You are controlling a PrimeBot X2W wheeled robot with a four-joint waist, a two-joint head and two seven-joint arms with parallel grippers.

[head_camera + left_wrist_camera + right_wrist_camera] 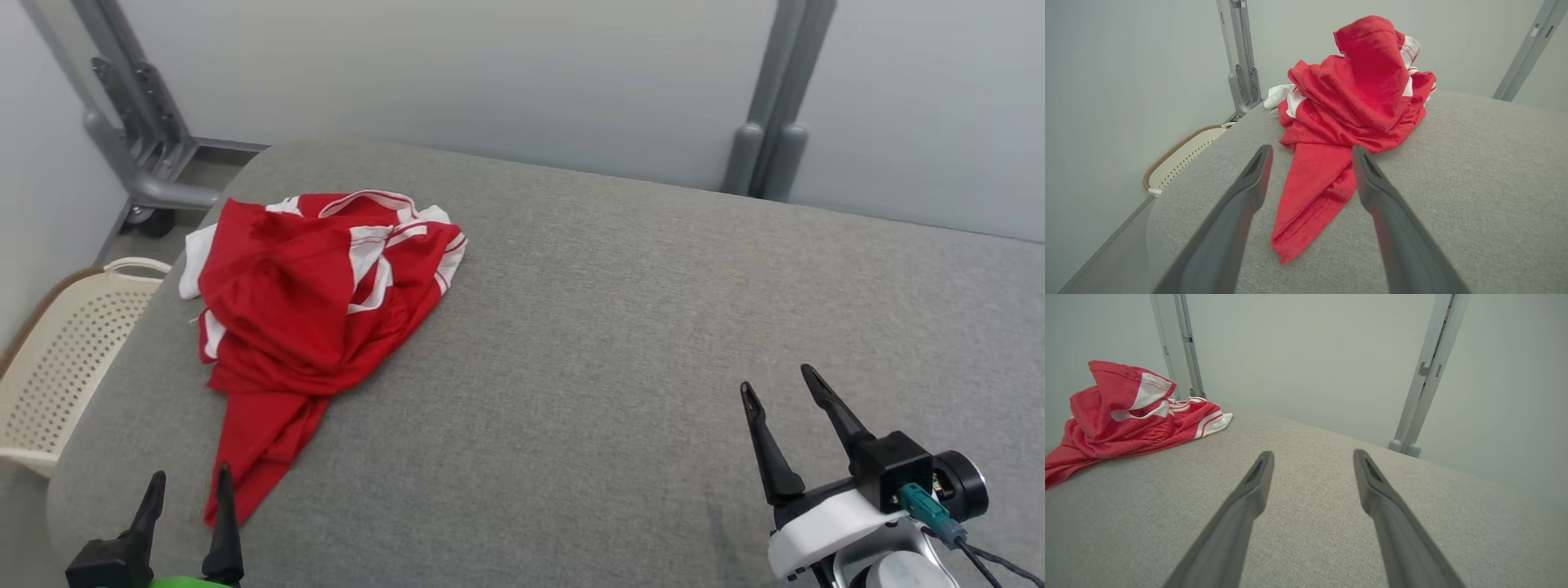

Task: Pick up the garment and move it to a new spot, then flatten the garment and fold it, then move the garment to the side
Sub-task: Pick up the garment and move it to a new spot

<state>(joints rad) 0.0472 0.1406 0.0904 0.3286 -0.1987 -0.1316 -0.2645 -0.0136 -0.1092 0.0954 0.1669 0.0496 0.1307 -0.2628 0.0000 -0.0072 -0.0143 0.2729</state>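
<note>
My left claw (189, 474) spread, empty; crumpled red-white garment (310, 302) just ahead, tail reaching toward it. My right claw (777, 377) spread, empty, over grey bench (612, 327).

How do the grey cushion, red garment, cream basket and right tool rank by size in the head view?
1. Grey cushion
2. Red garment
3. Cream basket and right tool look alike; the tool is nearer the camera, so unranked.

A lab bay, judging by pale partition panels (490, 82) and grey posts (784, 82).
</note>
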